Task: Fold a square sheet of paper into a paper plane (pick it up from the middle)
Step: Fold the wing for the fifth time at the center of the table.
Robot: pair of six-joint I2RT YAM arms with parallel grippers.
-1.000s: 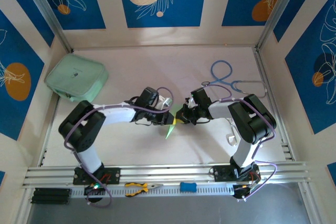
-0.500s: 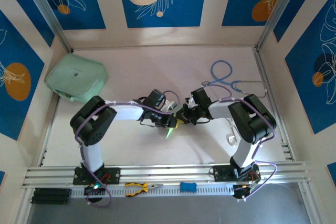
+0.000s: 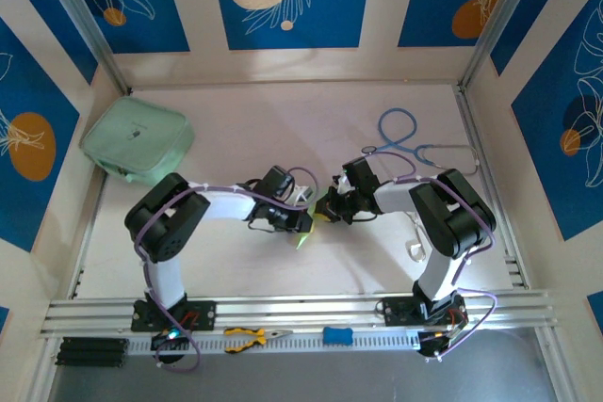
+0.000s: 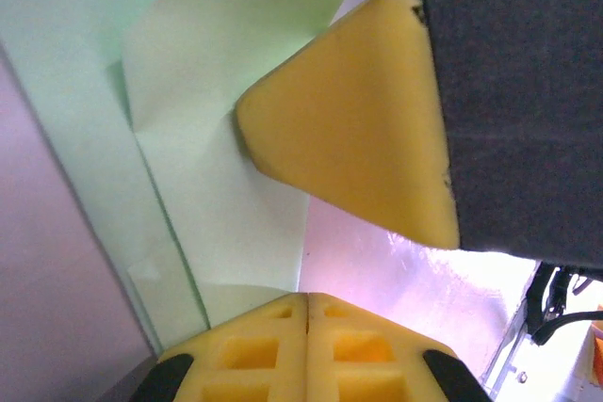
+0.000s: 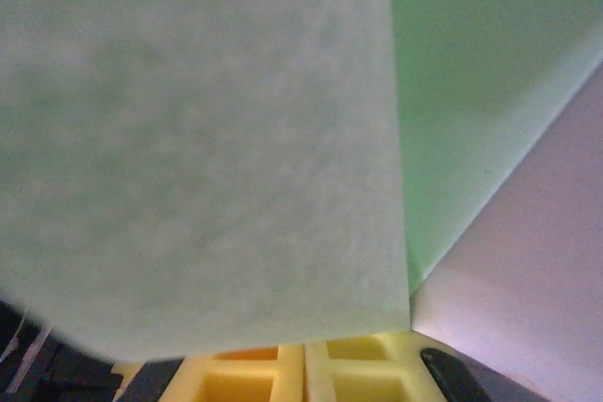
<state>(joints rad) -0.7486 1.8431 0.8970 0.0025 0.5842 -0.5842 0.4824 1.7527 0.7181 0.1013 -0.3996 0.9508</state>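
Note:
The square sheet of paper point(image 3: 303, 236), light green and creased, sits mid-table with a pointed corner poking toward the near edge. My right gripper point(image 3: 325, 209) is shut on its upper edge. In the right wrist view the paper point(image 5: 188, 138) rises from my right gripper point(image 5: 303, 350) and covers most of the frame. My left gripper point(image 3: 301, 221) is shut, its tips against the sheet. In the left wrist view the paper point(image 4: 217, 167) runs behind my left gripper point(image 4: 307, 303), and a yellow right fingertip point(image 4: 349, 129) dents the paper into a crease.
A thick mint-green pouch point(image 3: 137, 141) lies at the back left. A blue stethoscope point(image 3: 403, 141) lies at the back right. Orange-handled pliers point(image 3: 254, 336) and a small blue object point(image 3: 337, 335) rest on the front rail point(image 3: 301, 313).
My left arm has moved down, bringing its shut gripper onto the paper beside the right gripper. The right arm and the paper have hardly moved.

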